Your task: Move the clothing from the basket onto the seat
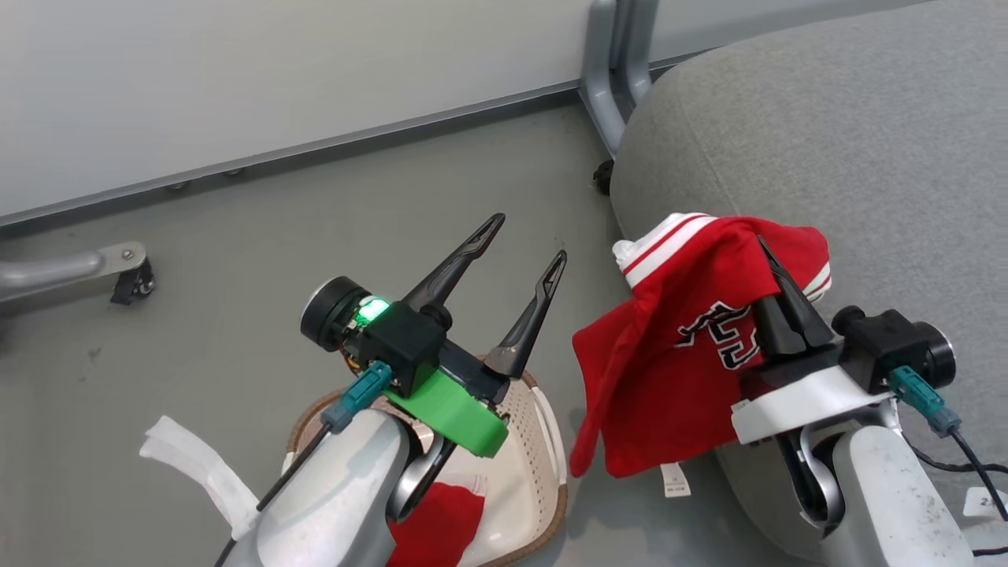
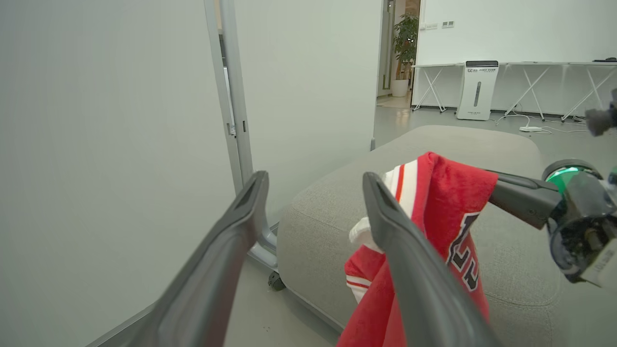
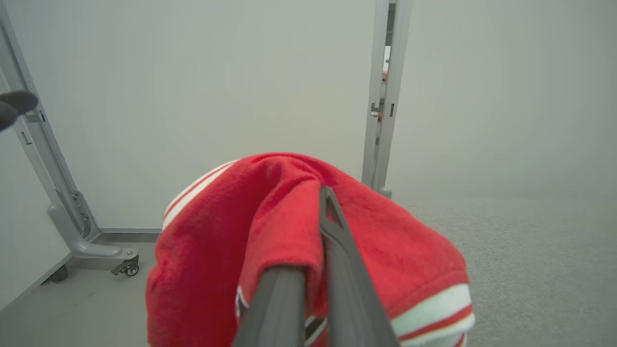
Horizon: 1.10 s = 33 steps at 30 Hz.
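Our right fingers (image 1: pixel 776 293) are closed on a fold of the jersey (image 1: pixel 669 331), holding it over the edge of the seat (image 1: pixel 827 142); most of the cloth hangs down the seat's side, off the cushion, with its white tag (image 1: pixel 676 480) low beside the seat. Our left fingers (image 1: pixel 455 269) stand wide apart and hold nothing, beside the seat and above the basket (image 1: pixel 526 441); the basket sits on the floor (image 1: pixel 236 236) just beside the seat, with the other garment (image 1: pixel 437 524) inside it.

We judge the main risk to be an early release; with so much cloth hanging off the seat, its weight would likely drag the jersey down to the floor, so we should carry it further in over the seat first. The grip looks to be on a thin fold; a quick swing could pull it free. The hanging hem is near the left fingers and could snag on them. Reaching for the other garment, the left fingers could catch the basket's perforated wall and tip it; our forearm hides most of that garment, so we cannot tell how it lies.
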{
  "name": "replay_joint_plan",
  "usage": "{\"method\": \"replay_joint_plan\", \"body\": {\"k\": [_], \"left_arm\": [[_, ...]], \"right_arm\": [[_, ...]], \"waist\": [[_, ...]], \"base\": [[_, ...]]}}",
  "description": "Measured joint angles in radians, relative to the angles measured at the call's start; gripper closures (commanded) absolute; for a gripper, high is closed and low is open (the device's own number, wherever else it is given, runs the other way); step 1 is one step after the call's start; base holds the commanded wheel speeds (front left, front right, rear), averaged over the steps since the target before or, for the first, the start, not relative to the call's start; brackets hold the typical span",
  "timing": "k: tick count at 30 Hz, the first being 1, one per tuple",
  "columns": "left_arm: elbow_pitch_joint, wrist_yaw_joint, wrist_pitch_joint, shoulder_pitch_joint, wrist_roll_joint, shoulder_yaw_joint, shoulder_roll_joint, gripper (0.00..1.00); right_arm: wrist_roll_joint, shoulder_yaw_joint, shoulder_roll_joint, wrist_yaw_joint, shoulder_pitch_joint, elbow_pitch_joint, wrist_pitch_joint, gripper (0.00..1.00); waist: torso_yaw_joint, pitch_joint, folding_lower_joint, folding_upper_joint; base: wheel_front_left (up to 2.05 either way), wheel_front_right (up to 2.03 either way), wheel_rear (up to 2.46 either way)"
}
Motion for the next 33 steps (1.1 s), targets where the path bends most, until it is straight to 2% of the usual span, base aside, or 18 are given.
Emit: {"method": "replay_joint_plan", "body": {"k": [14, 19, 25, 33], "left_arm": [[0.006, 0.0, 0.0, -0.005, 0.018, -0.041, 0.018, 0.0], [0.007, 0.0, 0.0, -0.018, 0.018, -0.054, 0.019, 0.0], [0.007, 0.0, 0.0, -0.035, 0.019, -0.068, 0.024, 0.0], [0.001, 0.0, 0.01, -0.072, 0.021, -0.08, 0.06, 0.0]], "right_arm": [[0.039, -0.12, 0.0, 0.0, 0.107, -0.065, 0.0, 1.0], [0.048, -0.142, -0.001, 0.0, 0.12, -0.077, 0.0, 1.0], [0.077, -0.162, 0.0, 0.0, 0.11, -0.082, 0.0, 1.0], [0.046, -0.211, 0.0, 0.0, -0.078, -0.092, 0.0, 1.0]], "waist": [[-0.171, 0.029, 0.0, 0.0], [-0.214, 0.045, 0.0, 0.0], [-0.228, 0.076, 0.0, 0.0], [-0.215, 0.144, 0.0, 0.0]], "base": [[0.0, 0.0, 0.0], [0.0, 0.0, 0.0], [0.0, 0.0, 0.0], [0.0, 0.0, 0.0]]}}
